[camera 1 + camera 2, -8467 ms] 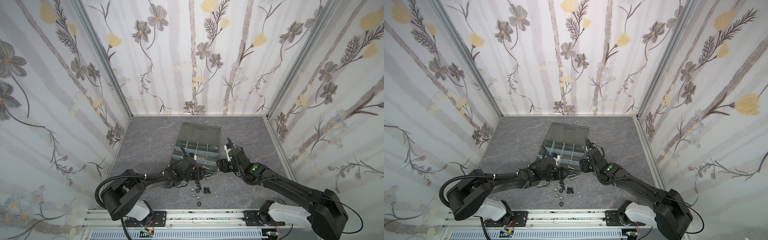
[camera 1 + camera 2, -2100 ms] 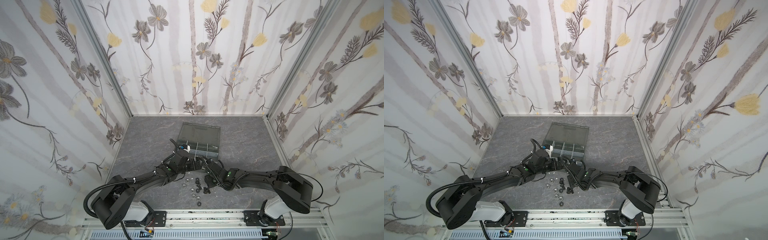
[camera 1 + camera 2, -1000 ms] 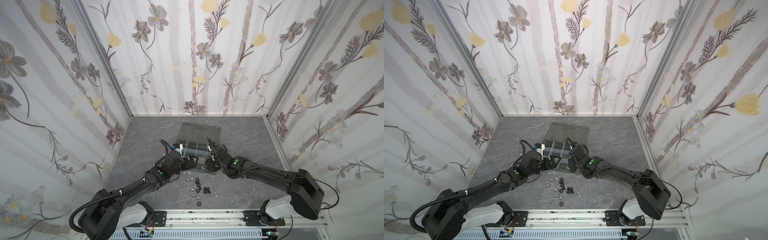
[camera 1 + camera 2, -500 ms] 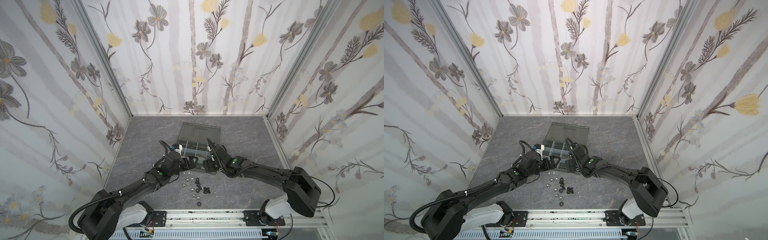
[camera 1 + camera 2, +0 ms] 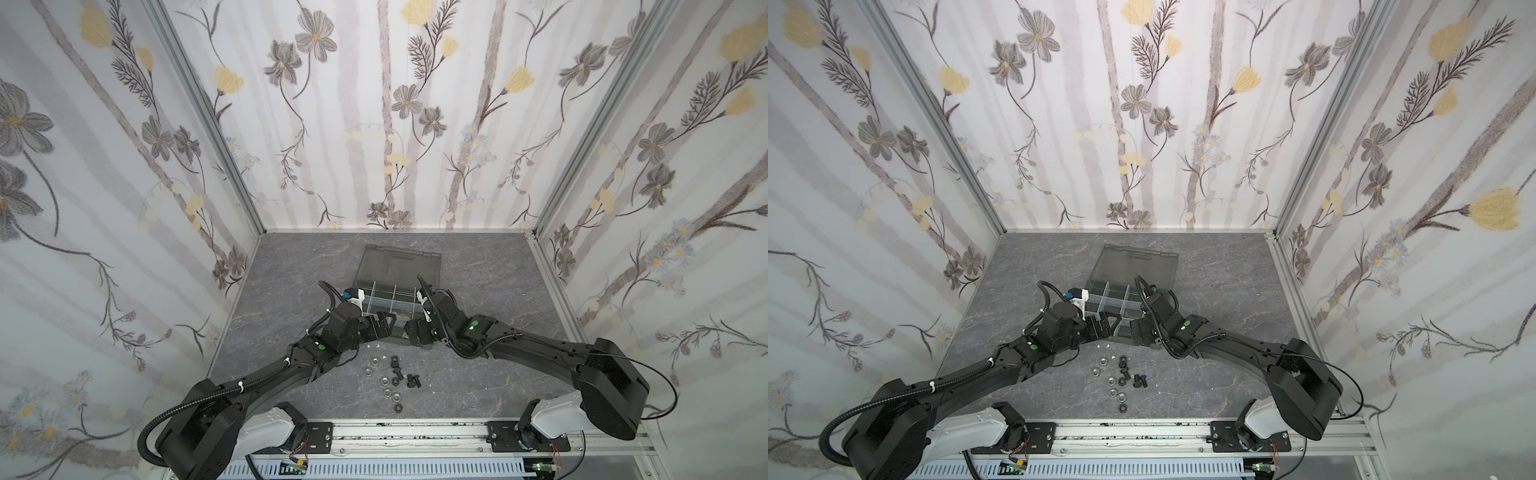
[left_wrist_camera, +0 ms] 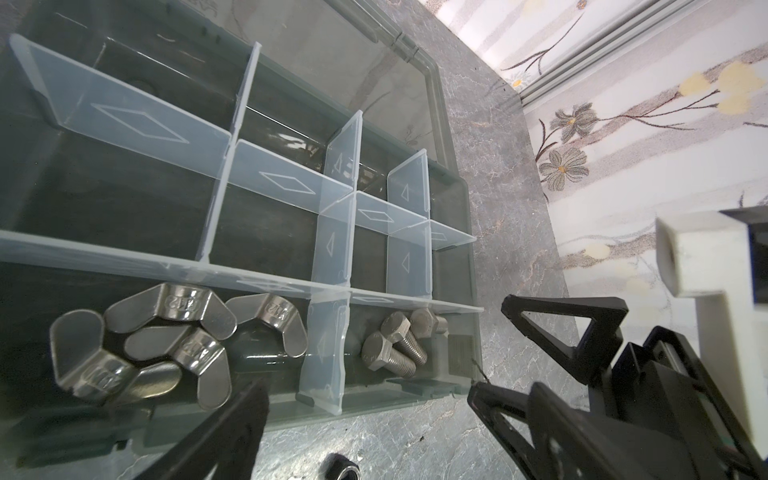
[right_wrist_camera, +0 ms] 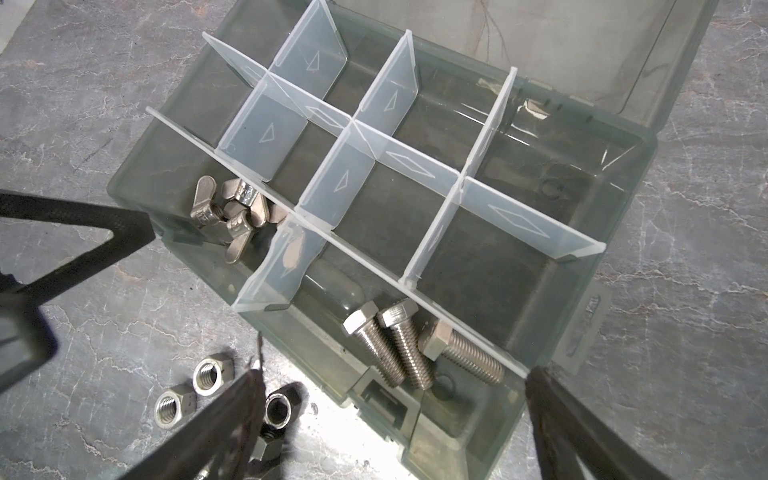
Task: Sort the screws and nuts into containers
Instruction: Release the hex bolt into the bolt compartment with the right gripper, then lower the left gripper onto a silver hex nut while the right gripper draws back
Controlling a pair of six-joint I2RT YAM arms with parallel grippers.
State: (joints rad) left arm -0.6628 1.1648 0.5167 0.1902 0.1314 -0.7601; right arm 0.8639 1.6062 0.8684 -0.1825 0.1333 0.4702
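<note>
Status check: left gripper [image 5: 384, 327] and right gripper [image 5: 413, 331] both hung wide open and empty at the organiser box [image 7: 623, 232] front edge. Wing nuts [image 6: 141, 349] sat in one front cell, three silver bolts [image 7: 399, 349] next door. Hex nuts [image 7: 208, 376] and black screws [image 5: 412, 380] lay loose on the table [image 5: 291, 291].

The wing nuts [image 6: 178, 301] carry a stamped mark ending in 12; its first character is unclear. The clear dividers [image 6: 141, 124] bear embossed outline signs: diamonds on long walls, triangles on short ones.
</note>
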